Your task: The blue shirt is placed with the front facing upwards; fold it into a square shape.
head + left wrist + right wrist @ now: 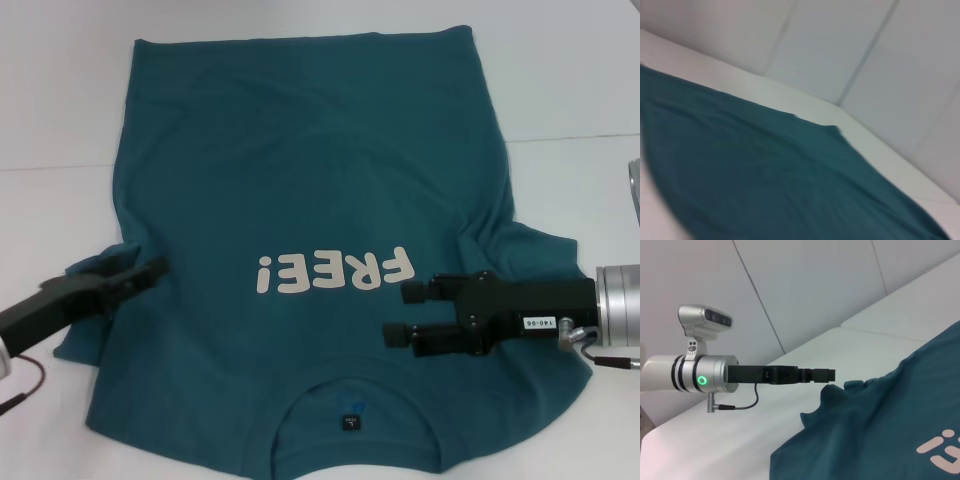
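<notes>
The blue shirt [300, 180] lies spread on the white table [60, 100], front up. Its collar with a small dark label [352, 420] is nearest me. The white "FREE!" lettering [335, 272] reads upside down. My right gripper [403, 313] hovers open over the chest, just right of the lettering, with nothing between its fingers. At the shirt's left sleeve [95, 262], where the cloth is bunched up, is my left gripper [150, 272]. The right wrist view shows the left gripper [826, 375] just above a raised peak of sleeve cloth [827, 392]. The left wrist view shows flat shirt [765, 175], white table and wall.
White table surface surrounds the shirt on all sides. The right sleeve [540, 250] lies rumpled beside the right arm's silver wrist [620, 300]. A seam line in the table [570, 138] runs under the shirt's body.
</notes>
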